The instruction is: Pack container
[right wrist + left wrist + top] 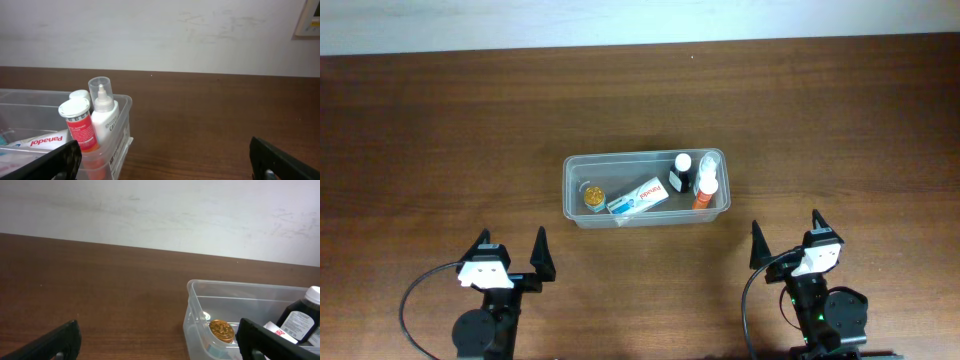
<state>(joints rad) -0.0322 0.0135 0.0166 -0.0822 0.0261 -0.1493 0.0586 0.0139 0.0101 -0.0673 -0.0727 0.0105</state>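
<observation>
The clear container (pixel 620 157) sits mid-table. Inside it are a gold-lidded jar (pixel 594 197), a white Panadol box (pixel 640 196), a dark bottle with a white cap (pixel 681 176) and an orange-red bottle (pixel 705 192). My left gripper (pixel 511 245) is open and empty, near the front edge, below the container's left end. My right gripper (pixel 787 238) is open and empty, just off its right front corner. In the left wrist view the container's (pixel 240 285) corner lies ahead on the right, with the gold lid (pixel 221 330) inside. The right wrist view shows the container's end wall (pixel 122 135) at left and the red bottle (pixel 80 125).
Bare dark wooden tabletop (pixel 440 130) surrounds the container on all sides. A white wall (pixel 160 210) rises behind the table's far edge. Black cables (pixel 415 295) loop beside each arm base at the front.
</observation>
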